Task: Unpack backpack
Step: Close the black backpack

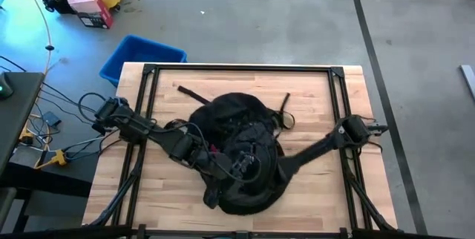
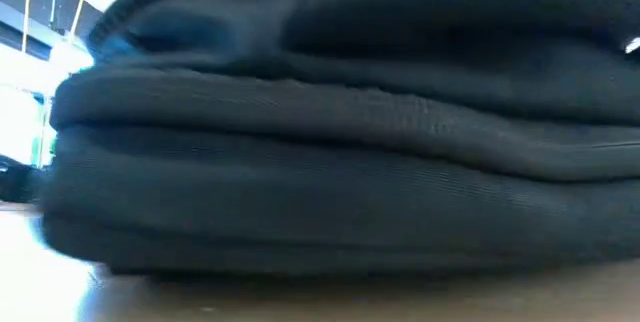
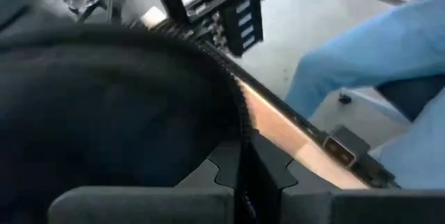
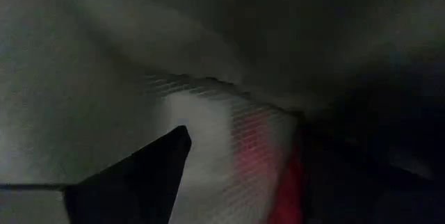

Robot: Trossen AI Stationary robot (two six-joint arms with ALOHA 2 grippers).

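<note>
The black backpack [image 1: 237, 120] lies in the middle of the wooden table [image 1: 326, 113] and fills the low view [image 2: 340, 162]. My left gripper [image 1: 241, 166] is over its near part, shut on the edge of its opening [image 3: 243, 182]. My right arm [image 1: 319, 146] reaches in from the right, and its gripper is hidden inside the backpack in the high view. The right wrist view is dark: one dark finger [image 4: 149, 168] stands open in front of a whitish ribbed thing with a pink-red edge [image 4: 236, 147]. I cannot tell whether it touches it. My left gripper pinches the backpack's zipper edge [image 3: 241, 137] between its two shut fingers [image 3: 201, 175]. The row of zipper teeth runs down into the gap between them. The fingers slant down from the table's left side. The black fabric bulges beside them [image 3: 104, 113].
A black strap [image 1: 194, 94] trails from the backpack toward the far left, and another [image 1: 286, 109] toward the far right. A blue bin [image 1: 141, 57] stands on the floor beyond the far left corner. A person in light blue [image 3: 375, 64] sits past the table's edge.
</note>
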